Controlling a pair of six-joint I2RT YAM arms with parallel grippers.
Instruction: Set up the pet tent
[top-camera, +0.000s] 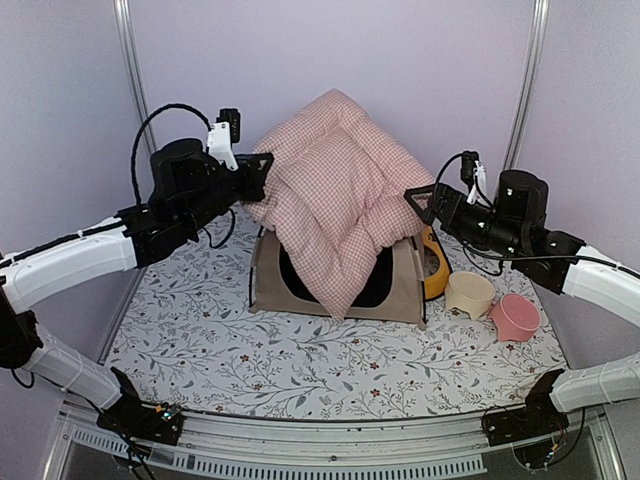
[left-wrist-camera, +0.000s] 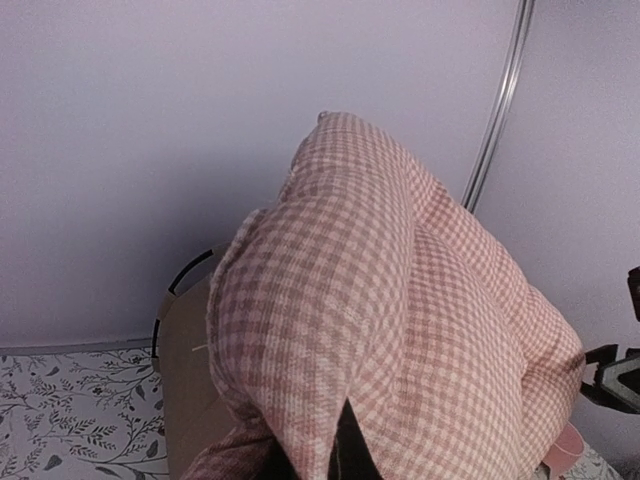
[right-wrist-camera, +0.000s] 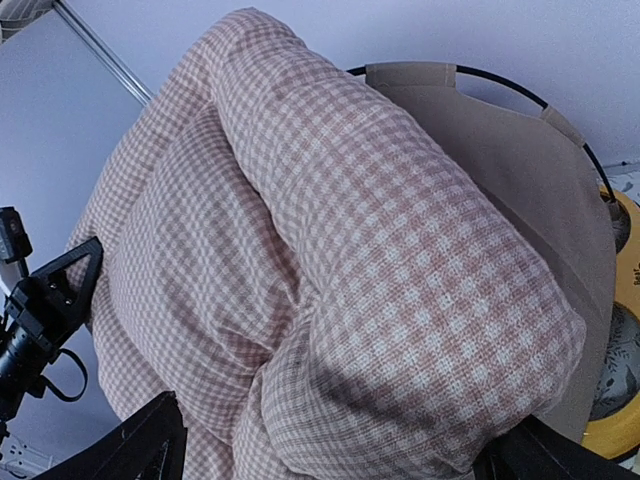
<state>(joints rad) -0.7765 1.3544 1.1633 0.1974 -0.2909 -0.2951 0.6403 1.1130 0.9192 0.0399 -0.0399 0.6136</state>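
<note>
Floral counter (top-camera: 300, 370) carries the tent (top-camera: 400, 290) at centre frame, a cushion (top-camera: 340, 190) draped over its top. Left gripper (top-camera: 262, 175) meets the cushion's upper left, closed on the fabric. Right gripper (top-camera: 418, 200), spread apart, straddles its right edge.

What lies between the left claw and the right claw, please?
The pink checked cushion, draped over the pet tent, fills the stretch from the left claw to the right claw. The top external view shows it best.
</note>
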